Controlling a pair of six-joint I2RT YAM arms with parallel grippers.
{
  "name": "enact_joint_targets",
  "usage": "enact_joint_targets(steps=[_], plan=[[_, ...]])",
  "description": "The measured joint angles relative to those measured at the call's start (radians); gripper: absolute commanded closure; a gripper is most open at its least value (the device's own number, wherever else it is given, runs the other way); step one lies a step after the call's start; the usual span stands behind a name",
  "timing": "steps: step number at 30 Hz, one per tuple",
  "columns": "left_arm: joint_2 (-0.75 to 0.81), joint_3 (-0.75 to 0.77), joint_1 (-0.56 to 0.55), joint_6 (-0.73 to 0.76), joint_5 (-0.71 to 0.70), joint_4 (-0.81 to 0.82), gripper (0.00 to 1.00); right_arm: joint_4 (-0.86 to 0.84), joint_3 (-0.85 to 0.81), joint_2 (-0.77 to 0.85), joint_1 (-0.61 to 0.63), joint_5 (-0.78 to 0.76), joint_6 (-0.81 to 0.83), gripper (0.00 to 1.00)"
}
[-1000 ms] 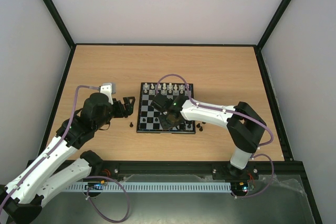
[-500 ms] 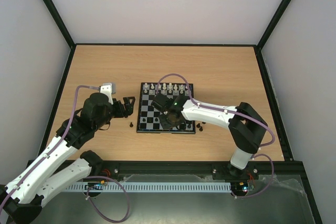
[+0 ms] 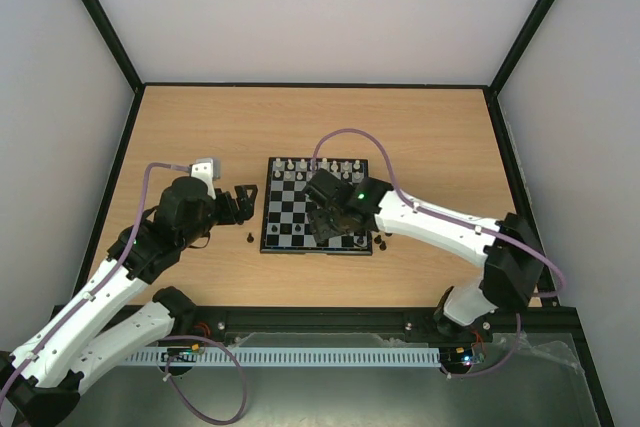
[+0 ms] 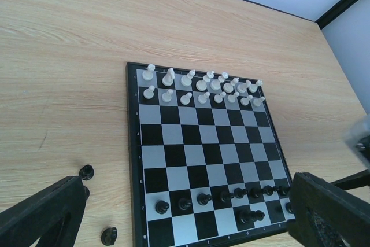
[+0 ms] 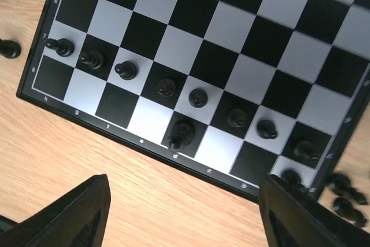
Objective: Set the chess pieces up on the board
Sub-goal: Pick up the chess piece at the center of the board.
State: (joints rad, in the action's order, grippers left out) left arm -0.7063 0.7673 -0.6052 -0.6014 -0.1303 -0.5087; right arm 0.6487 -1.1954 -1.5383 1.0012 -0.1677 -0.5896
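The board (image 3: 300, 209) lies mid-table. White chess pieces (image 4: 202, 85) fill its two far rows. A row of black pawns (image 5: 165, 87) runs along the near side, and one taller black piece (image 5: 181, 133) stands on the last row behind them. My right gripper (image 3: 335, 225) hovers over the board's near edge. In the right wrist view it (image 5: 184, 201) is open with nothing between its fingers, and the tall piece stands free just ahead. My left gripper (image 3: 243, 202) waits left of the board, wide open and empty in the left wrist view (image 4: 188, 201).
Loose black pieces lie on the wood left of the board (image 3: 249, 238), also in the left wrist view (image 4: 87, 172). More lie off its right corner (image 3: 385, 240) and show in the right wrist view (image 5: 341, 192). A white block (image 3: 205, 167) is part of the left arm.
My right gripper has opened and let go of the tall black piece on the last row. Its arm has drawn back and swung right. The left arm has not moved.
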Motion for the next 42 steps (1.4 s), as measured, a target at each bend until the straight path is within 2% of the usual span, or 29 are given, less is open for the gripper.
enact_joint_targets(steps=[2, 3, 15, 19, 24, 28, 42], plan=[[0.001, 0.000, 0.000, -0.004, 0.000, -0.004, 0.01, 0.011, 0.004, 0.031, 0.000, -0.019, -0.003, 0.03], [0.002, 0.000, 0.000, -0.007, 0.000, -0.007, 0.00, 0.013, 0.010, 0.045, 0.000, -0.027, -0.007, 0.01], [0.004, 0.000, 0.000, -0.018, 0.019, -0.025, 0.01, 0.043, 0.180, 0.216, -0.002, -0.109, -0.060, 0.00], [-0.001, 0.000, 0.000, -0.023, 0.026, -0.025, 0.00, 0.035, 0.225, 0.247, -0.042, -0.111, -0.071, 0.09], [-0.002, 0.000, 0.000, -0.030, 0.029, -0.022, 0.01, 0.026, 0.279, 0.266, -0.153, -0.102, -0.065, 0.17], [-0.010, 0.000, 0.000, -0.030, 0.034, -0.017, 0.01, 0.020, 0.284, 0.266, -0.197, -0.101, -0.061, 0.18], [-0.038, -0.004, 0.000, -0.035, 0.023, 0.002, 0.00, -0.023, 0.268, 0.237, -0.214, -0.098, -0.026, 0.16]])
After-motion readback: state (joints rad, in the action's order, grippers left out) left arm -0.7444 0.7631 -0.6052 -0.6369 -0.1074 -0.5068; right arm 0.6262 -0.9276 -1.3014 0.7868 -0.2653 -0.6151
